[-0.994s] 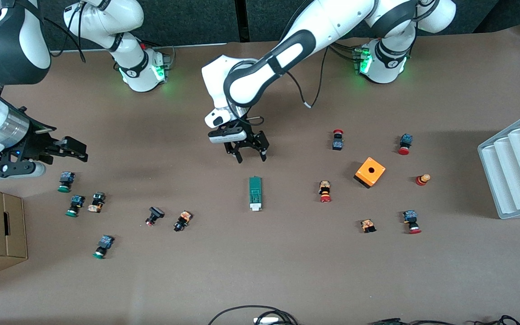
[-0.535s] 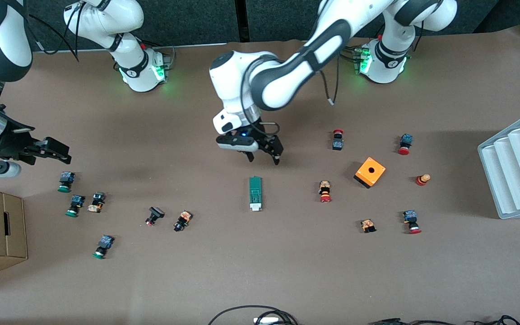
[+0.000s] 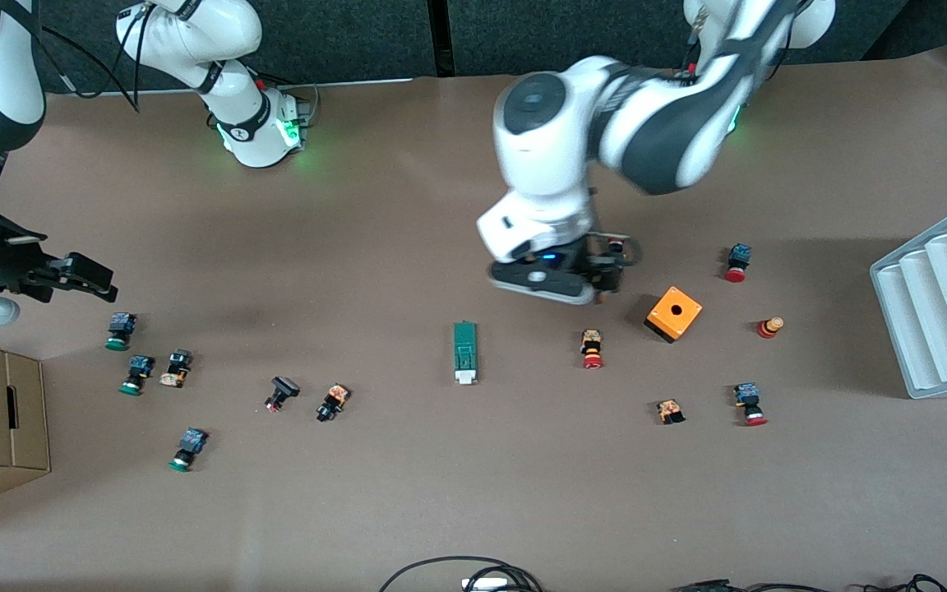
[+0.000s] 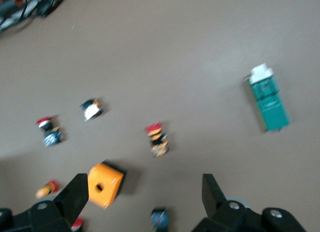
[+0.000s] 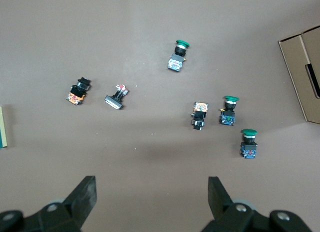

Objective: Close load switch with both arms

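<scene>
Front view: load switch untouched on table
Left gripper: jaws spread, empty; over orange box
Right gripper: jaws spread, empty; over green buttons

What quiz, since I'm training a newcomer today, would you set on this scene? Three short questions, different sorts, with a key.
1. True or false: the left hand, over the table beside the orange box, grips the load switch.
2. Compared with the load switch, the orange box lies toward: A) the left arm's end; B) the right arm's end.
3. How many green-capped buttons lie at the right arm's end, where the right hand hangs open?

Key: 1 false, it is open and empty; 2 A; 3 three.
</scene>
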